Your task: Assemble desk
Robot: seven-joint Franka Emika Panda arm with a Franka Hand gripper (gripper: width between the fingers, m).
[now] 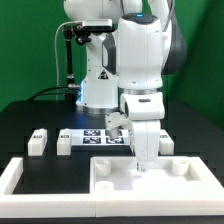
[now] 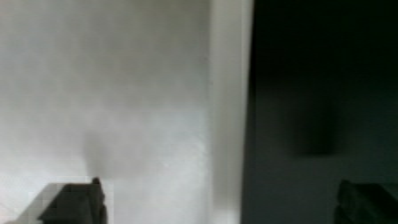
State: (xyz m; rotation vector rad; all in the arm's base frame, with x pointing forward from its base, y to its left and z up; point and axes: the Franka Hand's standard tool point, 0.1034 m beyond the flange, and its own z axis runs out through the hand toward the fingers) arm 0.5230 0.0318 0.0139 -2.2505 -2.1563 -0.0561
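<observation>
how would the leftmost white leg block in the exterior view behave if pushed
The leg block looks squat and flat-sided, so it would probably slide rather than roll or tip. It seems to be rigid plastic, likely light for its size. Its smooth faces might slip somewhat in a grip.

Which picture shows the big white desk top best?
The exterior view. It shows nearly the whole tabletop panel lying flat, with only a bit hidden behind the gripper. The wrist view is too close: it shows just a blurry white patch, probably part of the panel.
</observation>
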